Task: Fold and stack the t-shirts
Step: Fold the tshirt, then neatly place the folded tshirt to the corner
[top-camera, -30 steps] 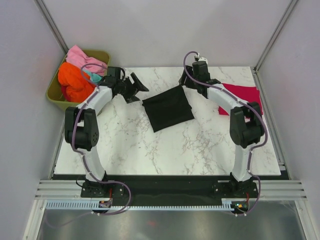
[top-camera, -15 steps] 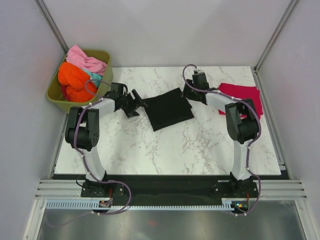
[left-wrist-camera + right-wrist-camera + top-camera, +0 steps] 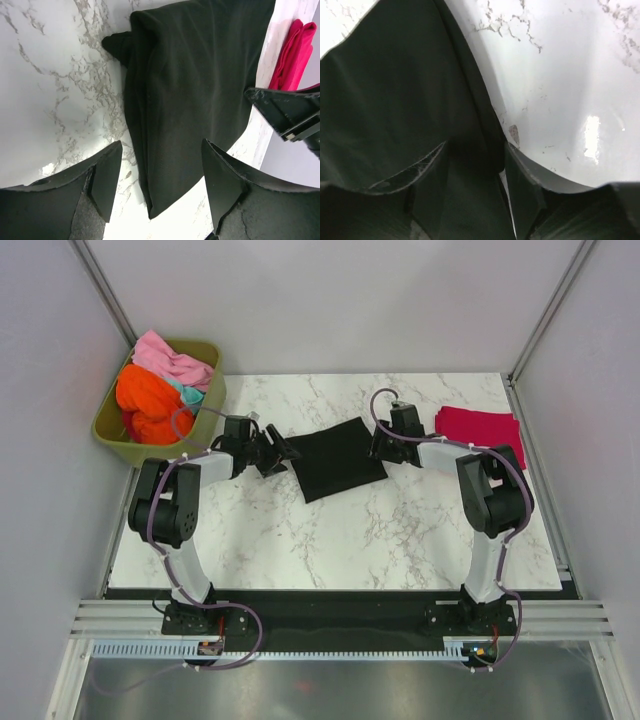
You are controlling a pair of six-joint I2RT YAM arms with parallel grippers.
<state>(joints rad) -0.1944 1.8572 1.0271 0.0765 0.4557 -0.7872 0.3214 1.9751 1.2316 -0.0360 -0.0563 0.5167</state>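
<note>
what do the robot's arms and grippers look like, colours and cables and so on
The left arm and right arm have glossy white link shells between chunky black joints. A thin purple-grey cable runs along each, looping free near wrist and base. The left gripper and right gripper are all black, each with two wedge-shaped fingers.

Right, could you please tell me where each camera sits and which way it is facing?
Top external: above and behind the arms, looking down at the table, both arms in view.
Left wrist: at the black shirt's left edge, looking across it; left gripper frames the view.
Right wrist: close over the shirt's other edge, looking down; right gripper shows.
Shared: all see the black shirt.
</note>
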